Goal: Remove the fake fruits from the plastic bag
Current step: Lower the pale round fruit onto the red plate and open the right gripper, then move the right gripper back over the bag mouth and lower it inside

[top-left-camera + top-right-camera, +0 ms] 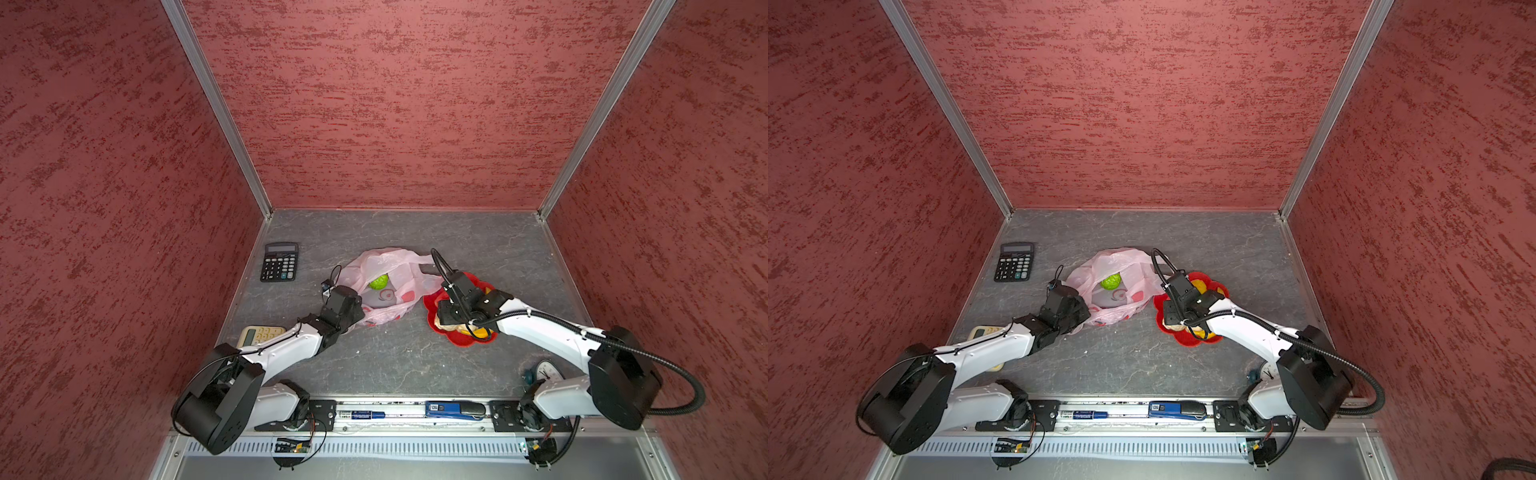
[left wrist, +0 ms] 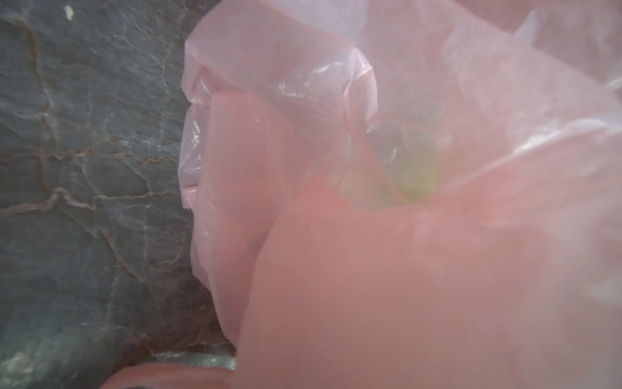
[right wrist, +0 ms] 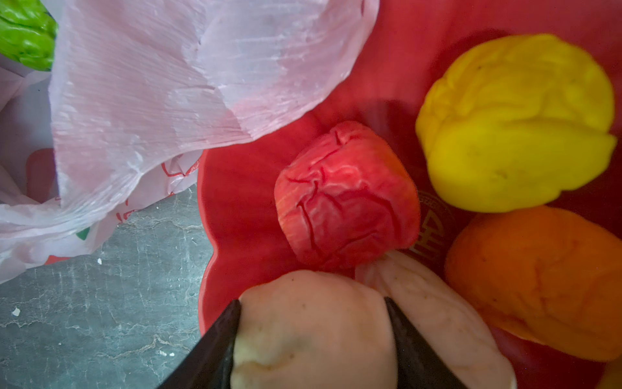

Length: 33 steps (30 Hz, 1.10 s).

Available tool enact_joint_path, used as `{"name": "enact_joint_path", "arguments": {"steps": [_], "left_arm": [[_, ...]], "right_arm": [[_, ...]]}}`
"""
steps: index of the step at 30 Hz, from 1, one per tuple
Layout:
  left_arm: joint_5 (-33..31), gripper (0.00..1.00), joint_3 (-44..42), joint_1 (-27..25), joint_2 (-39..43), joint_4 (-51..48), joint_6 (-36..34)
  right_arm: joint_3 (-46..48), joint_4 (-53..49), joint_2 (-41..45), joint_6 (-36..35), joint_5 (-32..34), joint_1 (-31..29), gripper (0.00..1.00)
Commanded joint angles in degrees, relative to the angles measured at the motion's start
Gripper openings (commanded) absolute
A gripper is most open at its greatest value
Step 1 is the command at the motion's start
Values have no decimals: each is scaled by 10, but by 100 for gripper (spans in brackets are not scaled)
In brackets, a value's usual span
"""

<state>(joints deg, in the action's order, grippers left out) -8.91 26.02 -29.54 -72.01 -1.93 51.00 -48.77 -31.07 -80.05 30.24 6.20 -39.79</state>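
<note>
My right claw [image 3: 312, 303] grips a cream lump [image 3: 309, 343] low in the dish [image 3: 235, 188], just right of the desk's middle, beside the red fruit [image 3: 346, 198], yellow one [image 3: 511, 124] and orange [image 3: 538, 279]. I judge the right move is to settle it down, then open slowly so nothing rolls over the rim. My left claw [image 1: 360, 309] is pinched shut on the bag [image 1: 390, 259] at mid-desk and should hold its mouth up, since the green ball [image 1: 378, 281] lies inside.

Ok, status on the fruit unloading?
Left hand shut at edge of pale-pink plastic bag. Right hand grips cream lumpy fake fruit over red flower-shaped dish. Bumpy green ball inside bag.
</note>
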Motion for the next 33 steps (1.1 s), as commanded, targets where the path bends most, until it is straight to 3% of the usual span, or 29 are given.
{"name": "enact_joint_path", "arguments": {"steps": [1, 16, 33], "left_arm": [[-1, 1, 0, -2, -4, 3, 1], [0, 1, 1, -2, -7, 5, 1], [1, 1, -1, -2, -12, 12, 1]], "right_arm": [[3, 12, -5, 8, -5, 4, 51], [-3, 5, 11, 6, 6, 4, 73], [-43, -18, 35, -10, 34, 3, 76]]}}
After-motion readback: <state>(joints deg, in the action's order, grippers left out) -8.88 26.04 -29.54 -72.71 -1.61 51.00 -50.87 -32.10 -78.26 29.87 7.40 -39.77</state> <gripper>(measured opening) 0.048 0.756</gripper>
